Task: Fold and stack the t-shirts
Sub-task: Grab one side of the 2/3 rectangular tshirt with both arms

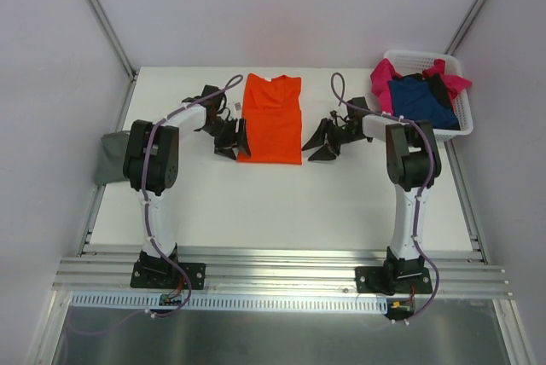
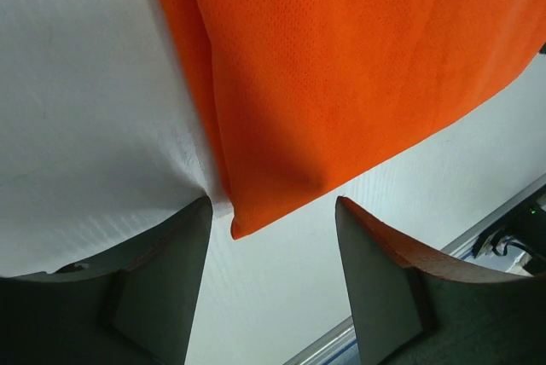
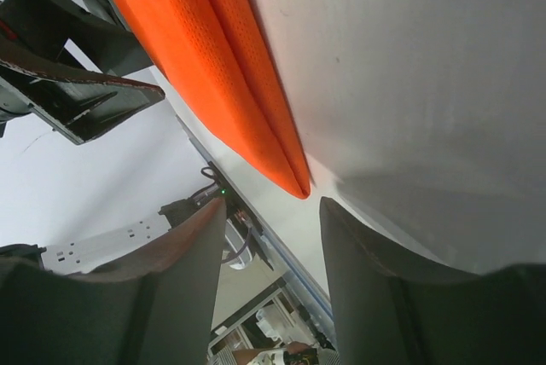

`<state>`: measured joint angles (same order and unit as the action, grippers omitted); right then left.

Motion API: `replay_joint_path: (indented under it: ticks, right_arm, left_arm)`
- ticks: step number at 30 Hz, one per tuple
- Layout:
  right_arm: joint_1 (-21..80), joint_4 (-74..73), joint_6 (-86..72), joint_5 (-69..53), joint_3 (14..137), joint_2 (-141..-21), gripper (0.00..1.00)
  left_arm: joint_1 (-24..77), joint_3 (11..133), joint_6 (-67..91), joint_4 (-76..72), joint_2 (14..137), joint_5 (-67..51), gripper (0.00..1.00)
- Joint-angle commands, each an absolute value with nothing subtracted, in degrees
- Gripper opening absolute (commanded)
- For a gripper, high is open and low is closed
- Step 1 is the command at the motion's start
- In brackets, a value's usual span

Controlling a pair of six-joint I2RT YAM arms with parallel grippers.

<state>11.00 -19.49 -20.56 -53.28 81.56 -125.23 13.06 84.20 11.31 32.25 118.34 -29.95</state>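
Left tool sits at the orange t-shirt's near left corner and right tool at its near right corner; both are released, grasping nothing.

I see middle t-shirt flat on table, centre, toward far edge. Left gripper just left of its near-left corner; in wrist view, corner lies between jaws. Right gripper just right of near-right corner, corner just ahead of jaws. Basket at table's far right corner, behind right arm; heap of t-shirts in it, some over rim. Edge t-shirt over table's left edge, left of left arm.
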Motion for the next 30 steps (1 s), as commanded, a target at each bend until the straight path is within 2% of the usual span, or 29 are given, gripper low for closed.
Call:
replay_joint_path:
  ticks: [1, 10, 15, 27, 30]
  right_arm:
    - [12.39, -20.48, -20.39, -54.49, 81.56, -125.33, 0.50]
    - [14.33, -22.76, -18.55, -53.09, 80.34, -125.51, 0.49]
    - [15.12, -21.98, -18.19, -51.77, 78.58, -124.37, 0.48]
    - [16.44, -19.95, -16.61, -49.22, 80.51, -125.42, 0.48]
    - [16.44, -20.30, -15.82, -48.78, 80.25, -125.16, 0.45]
  left_arm:
    - [13.01, 86.04, 12.13, 31.64, 119.53, -32.78, 0.60]
    - [12.92, 85.78, 12.39, 31.38, 120.85, -35.33, 0.56]
    - [12.74, 81.58, 12.48, 31.38, 118.30, -36.04, 0.53]
    - [12.66, 78.66, 11.87, 31.20, 116.11, -35.24, 0.52]
    - [12.74, 78.40, 11.69, 31.03, 116.19, -35.51, 0.44]
